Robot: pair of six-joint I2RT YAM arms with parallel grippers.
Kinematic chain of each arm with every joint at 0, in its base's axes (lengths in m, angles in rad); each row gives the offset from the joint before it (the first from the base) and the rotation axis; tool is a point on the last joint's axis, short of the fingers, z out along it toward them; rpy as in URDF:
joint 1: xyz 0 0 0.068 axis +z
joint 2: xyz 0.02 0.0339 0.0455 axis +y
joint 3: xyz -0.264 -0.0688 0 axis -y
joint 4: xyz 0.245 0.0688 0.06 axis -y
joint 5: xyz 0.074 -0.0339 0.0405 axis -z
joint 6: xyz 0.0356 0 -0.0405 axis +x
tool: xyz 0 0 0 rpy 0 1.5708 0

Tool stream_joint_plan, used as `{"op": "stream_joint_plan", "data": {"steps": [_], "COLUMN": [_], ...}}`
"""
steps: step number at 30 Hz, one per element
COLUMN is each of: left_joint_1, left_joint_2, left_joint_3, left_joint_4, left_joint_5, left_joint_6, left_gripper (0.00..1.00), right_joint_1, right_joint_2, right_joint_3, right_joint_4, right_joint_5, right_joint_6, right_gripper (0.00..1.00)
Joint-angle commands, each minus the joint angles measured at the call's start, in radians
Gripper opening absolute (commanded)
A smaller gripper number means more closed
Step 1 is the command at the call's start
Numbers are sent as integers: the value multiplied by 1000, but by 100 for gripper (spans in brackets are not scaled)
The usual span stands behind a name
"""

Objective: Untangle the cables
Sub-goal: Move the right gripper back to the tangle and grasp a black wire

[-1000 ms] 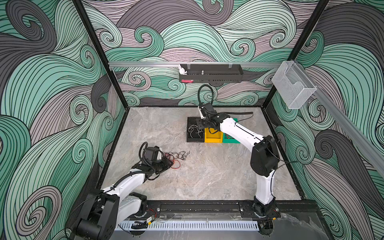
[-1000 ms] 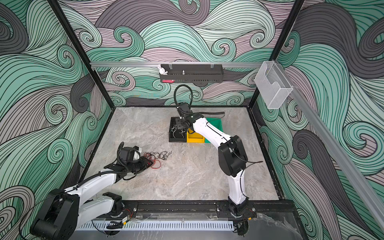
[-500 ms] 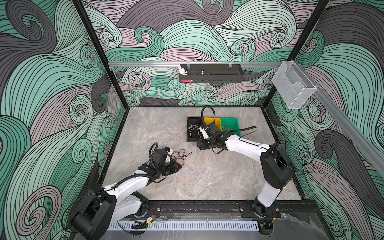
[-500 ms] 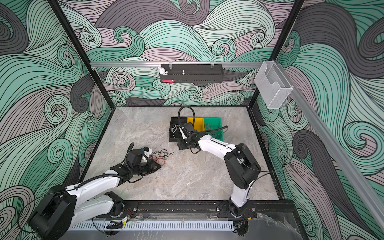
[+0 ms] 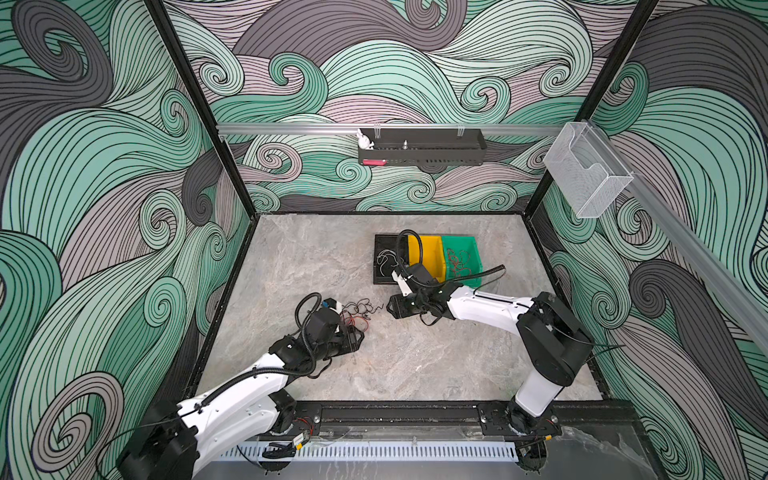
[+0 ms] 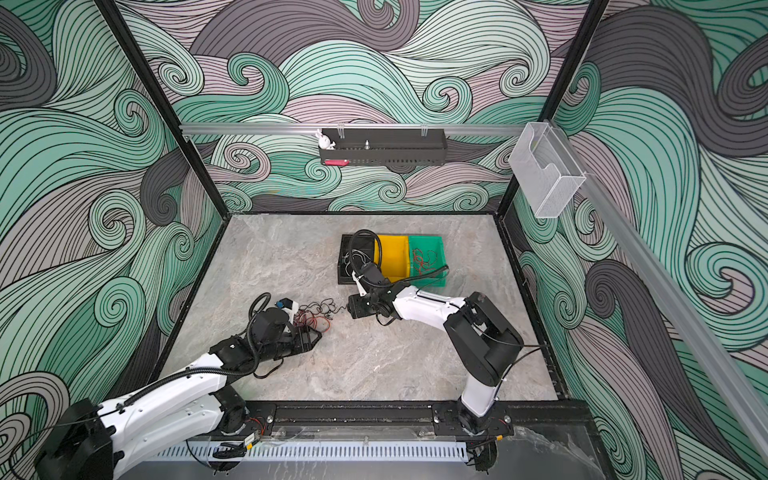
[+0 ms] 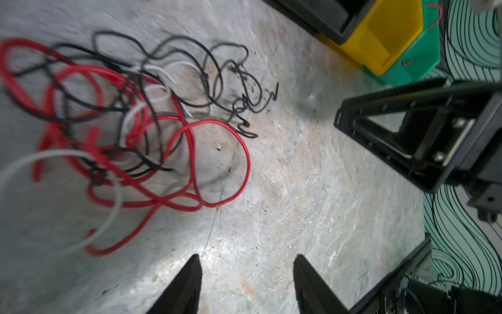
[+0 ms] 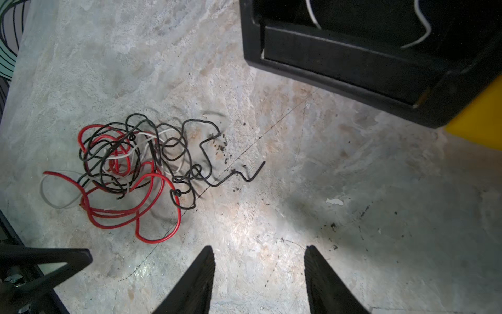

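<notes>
The cables (image 5: 357, 318) (image 6: 313, 319) lie as one tangle of red, black and white wires on the stone floor, left of centre. My left gripper (image 5: 358, 337) (image 6: 314, 338) rests just in front of the tangle, open, with bare floor between its fingers. In the left wrist view the cables (image 7: 141, 108) lie ahead and aside of the left gripper (image 7: 245, 261). My right gripper (image 5: 390, 309) (image 6: 351, 308) is low on the tangle's right, open and empty. In the right wrist view a black wire end (image 8: 255, 174) trails from the cables (image 8: 130, 165) toward the right gripper (image 8: 259, 250).
Behind the right arm stand a black tray (image 5: 380, 278) with white wires, a yellow bin (image 5: 430, 249) and a green bin (image 5: 471, 245) with red wires. A black shelf (image 5: 422, 147) and a clear holder (image 5: 586, 174) hang on the walls.
My left gripper has opened and let go of the cables after pushing forward and right. My right arm has swung from the bins down to the floor beside the tangle.
</notes>
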Motion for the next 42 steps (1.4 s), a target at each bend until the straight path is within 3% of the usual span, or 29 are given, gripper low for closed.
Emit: {"op": "stream_joint_plan", "data": {"steps": [1, 7, 16, 22, 35, 42], "left_joint_1": [-4, 19, 123, 175, 249, 257], "left_joint_2": [-89, -108, 83, 128, 214, 234], "left_joint_3": [28, 34, 26, 27, 13, 28], "left_joint_4": [-121, -194, -44, 8, 54, 39], "left_joint_5": [-200, -347, -235, -162, -73, -42], "left_joint_6": [-37, -4, 20, 74, 101, 105], "left_gripper": [62, 70, 68, 65, 30, 17], "right_joint_1": [18, 23, 54, 73, 106, 120], "right_joint_2": [-13, 24, 123, 223, 376, 398], "right_joint_3": [-4, 37, 175, 290, 440, 435], "right_joint_4": [38, 38, 37, 11, -44, -74], "right_joint_5": [-9, -8, -30, -32, -30, 74], "right_joint_6": [14, 7, -17, -36, -62, -92], "right_gripper": [55, 55, 59, 59, 59, 53]}}
